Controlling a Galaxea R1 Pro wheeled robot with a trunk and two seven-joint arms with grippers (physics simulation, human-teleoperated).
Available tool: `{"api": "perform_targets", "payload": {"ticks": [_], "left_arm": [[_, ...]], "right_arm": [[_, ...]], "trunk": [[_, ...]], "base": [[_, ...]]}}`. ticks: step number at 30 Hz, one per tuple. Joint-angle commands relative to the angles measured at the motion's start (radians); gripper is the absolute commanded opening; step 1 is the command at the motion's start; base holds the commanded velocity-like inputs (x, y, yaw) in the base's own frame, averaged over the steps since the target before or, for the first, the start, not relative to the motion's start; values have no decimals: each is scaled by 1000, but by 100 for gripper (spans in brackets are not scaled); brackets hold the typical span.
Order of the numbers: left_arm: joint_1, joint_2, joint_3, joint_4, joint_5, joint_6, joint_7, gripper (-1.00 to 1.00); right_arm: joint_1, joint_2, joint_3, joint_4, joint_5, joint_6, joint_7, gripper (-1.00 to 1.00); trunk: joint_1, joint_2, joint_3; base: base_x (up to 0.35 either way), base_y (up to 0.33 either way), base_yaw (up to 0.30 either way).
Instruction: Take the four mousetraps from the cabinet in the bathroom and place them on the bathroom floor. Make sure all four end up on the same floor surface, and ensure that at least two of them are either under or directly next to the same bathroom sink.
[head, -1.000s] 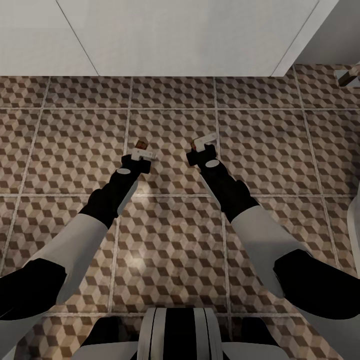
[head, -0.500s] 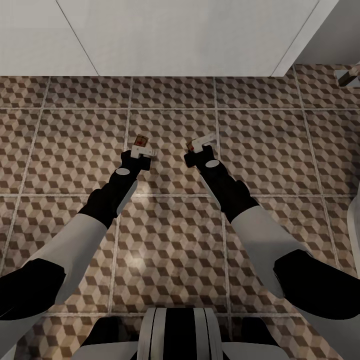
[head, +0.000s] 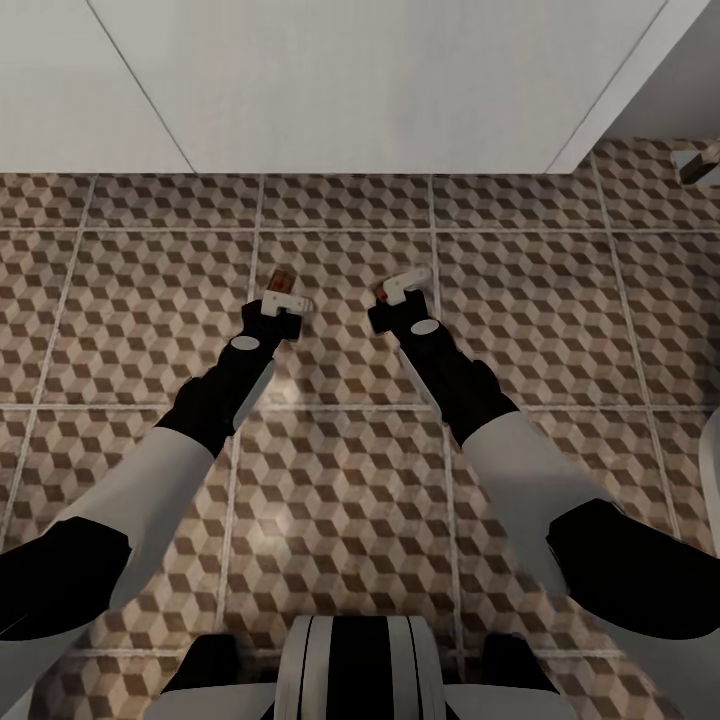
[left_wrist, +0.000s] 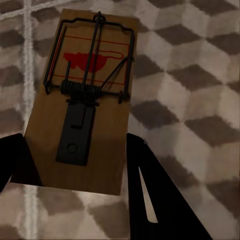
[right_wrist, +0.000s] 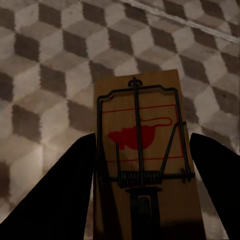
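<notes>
Two mousetraps in transit — left gripper (head: 283, 297) clamped on one mousetrap (left_wrist: 85, 100), right gripper (head: 400, 292) clamped on another (right_wrist: 142, 175), both held low over the bathroom floor (head: 560, 300) — neither released; other two unaccounted for.

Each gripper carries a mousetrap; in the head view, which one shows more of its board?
The mousetrap in the left gripper: its tan board sticks out clearly; the right gripper's trap barely peeks out.

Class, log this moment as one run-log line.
left gripper: shut on mousetrap | right gripper: shut on second mousetrap | both above floor | white vanity ahead
</notes>
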Motion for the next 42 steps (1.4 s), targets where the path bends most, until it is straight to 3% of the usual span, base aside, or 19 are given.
{"api": "perform_targets", "payload": {"ticks": [1, 19, 42], "left_arm": [[-1, 1, -5, -1, 4, 6, 11, -100], [-1, 1, -6, 0, 4, 5, 11, -100], [-1, 1, -6, -6, 4, 4, 11, -100]], "right_arm": [[0, 0, 2, -1, 7, 7, -4, -100], [0, 0, 2, -3, 8, 7, -4, -100], [-2, 0, -1, 7, 8, 25, -4, -100]], "trunk": [[0, 0, -1], [0, 0, -1], [0, 0, -1]], "base": [[239, 0, 0], [236, 0, 0], [13, 0, 0]]}}
